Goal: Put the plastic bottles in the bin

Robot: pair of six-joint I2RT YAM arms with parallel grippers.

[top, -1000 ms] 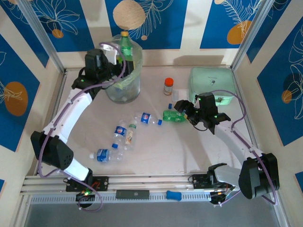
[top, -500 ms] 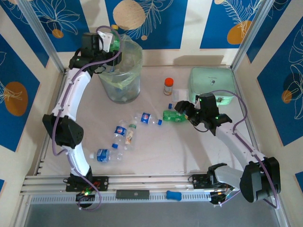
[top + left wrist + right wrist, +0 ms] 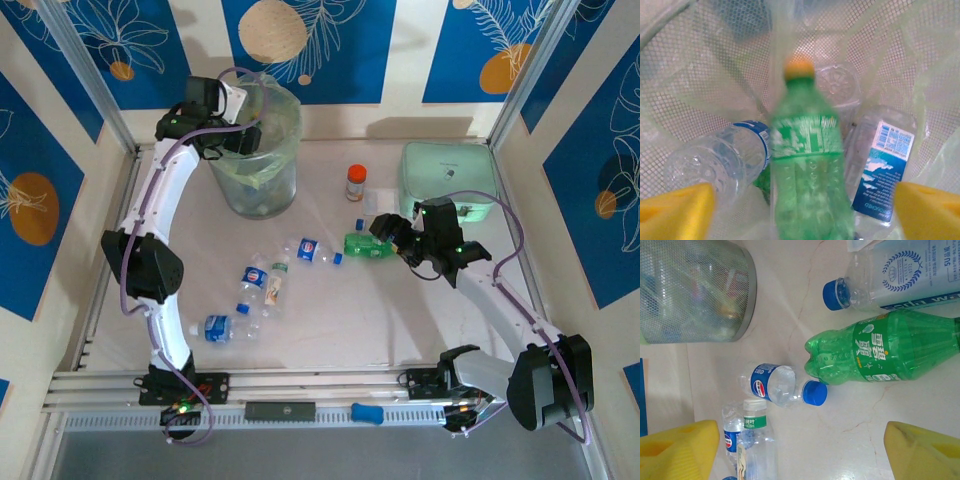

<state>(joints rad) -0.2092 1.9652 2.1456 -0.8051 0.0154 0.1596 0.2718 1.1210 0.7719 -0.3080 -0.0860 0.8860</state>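
Currently — drop-off step.
- Left gripper (image 3: pixel 802 205): yellow fingers wide apart over the tall pale-green translucent bin (image 3: pixel 283 178) at the table's eleven o'clock. The orange-capped green see-through bottle (image 3: pixel 807 165) is blurred and touches neither finger, so it is judged to be falling.
- Right gripper (image 3: pixel 801 440): spread wide and empty, near the lying green plastic bottle (image 3: pixel 885 352) at three o'clock.
- Next: straddle that bottle and close.
- Several clear blue-labelled bottles (image 3: pixel 255 278) wait at seven o'clock.

Non-task items for you, op:
- Small jar (image 3: pixel 356 183), orange cap, upright, far-centre of table (image 3: pixel 330 320).
- Mint-green rect. case (image 3: pixel 445 178) flat on table, right of jar, near but not touching.
- Blue/cream leaf-print panels (image 3: pixel 330 45) round workspace.
- Small blue obj. (image 3: pixel 366 413) on near rail (image 3: pixel 320 382), can't ID.
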